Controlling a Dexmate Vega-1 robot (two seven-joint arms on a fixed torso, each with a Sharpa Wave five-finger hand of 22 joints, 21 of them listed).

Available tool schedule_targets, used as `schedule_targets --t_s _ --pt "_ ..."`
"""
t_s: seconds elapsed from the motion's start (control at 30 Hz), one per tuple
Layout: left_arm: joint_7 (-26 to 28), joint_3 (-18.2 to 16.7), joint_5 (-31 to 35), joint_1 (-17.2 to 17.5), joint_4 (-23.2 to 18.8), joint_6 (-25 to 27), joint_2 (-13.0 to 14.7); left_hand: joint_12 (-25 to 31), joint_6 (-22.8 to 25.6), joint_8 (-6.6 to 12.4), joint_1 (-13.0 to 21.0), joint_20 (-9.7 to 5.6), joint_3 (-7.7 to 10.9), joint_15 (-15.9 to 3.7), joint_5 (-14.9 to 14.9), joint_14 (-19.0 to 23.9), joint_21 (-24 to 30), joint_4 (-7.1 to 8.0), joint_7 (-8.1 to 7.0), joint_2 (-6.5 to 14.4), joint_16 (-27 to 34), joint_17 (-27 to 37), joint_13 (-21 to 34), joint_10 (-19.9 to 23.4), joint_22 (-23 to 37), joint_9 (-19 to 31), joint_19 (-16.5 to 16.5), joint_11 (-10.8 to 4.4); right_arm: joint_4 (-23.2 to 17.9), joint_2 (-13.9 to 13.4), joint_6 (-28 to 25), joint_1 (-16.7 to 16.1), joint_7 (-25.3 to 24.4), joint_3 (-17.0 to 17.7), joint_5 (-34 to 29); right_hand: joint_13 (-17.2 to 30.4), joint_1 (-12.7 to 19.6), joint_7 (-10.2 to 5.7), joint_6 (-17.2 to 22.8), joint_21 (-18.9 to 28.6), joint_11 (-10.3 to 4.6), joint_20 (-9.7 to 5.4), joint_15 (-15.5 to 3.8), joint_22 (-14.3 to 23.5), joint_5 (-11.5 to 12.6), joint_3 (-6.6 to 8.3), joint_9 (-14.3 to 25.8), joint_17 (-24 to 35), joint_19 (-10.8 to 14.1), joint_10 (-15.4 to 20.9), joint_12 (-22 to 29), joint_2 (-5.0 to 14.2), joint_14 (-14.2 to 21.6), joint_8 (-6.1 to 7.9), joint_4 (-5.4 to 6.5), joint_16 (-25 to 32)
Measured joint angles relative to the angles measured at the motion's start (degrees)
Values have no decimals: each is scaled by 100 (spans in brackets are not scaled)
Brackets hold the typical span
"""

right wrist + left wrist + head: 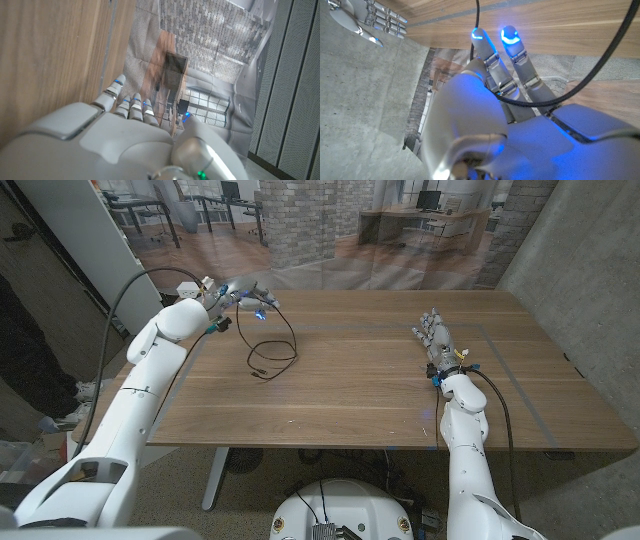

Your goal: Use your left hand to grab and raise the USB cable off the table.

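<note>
- left hand [243, 292] raised over table's far-left part, pinching USB cable [290, 338] near its middle; loop hangs down, plug end seems still on wooden table [380, 395], so lift prob. unfinished
- right hand [436, 340] idle at right side, fingers out, holding nothing; not needed for task

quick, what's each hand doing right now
Left hand: holding the USB cable, which hangs down in a loop to the table.
Right hand: open, holding nothing.
</note>
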Motion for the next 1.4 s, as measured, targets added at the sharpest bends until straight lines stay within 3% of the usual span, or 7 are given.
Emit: schedule_targets --t_s 1.4 --pt "268 -334 -1503 -241 547 -399 -953 -9 28 -44 16 -9 7 -20 -6 185 128 -25 28 9 41 154 0 21 1 1 50 21 -247 83 4 -185 58 4 29 0 0 0 0 0 20 0 0 0 27 -24 0 0 0 20 0 0 0 0 -24 0"
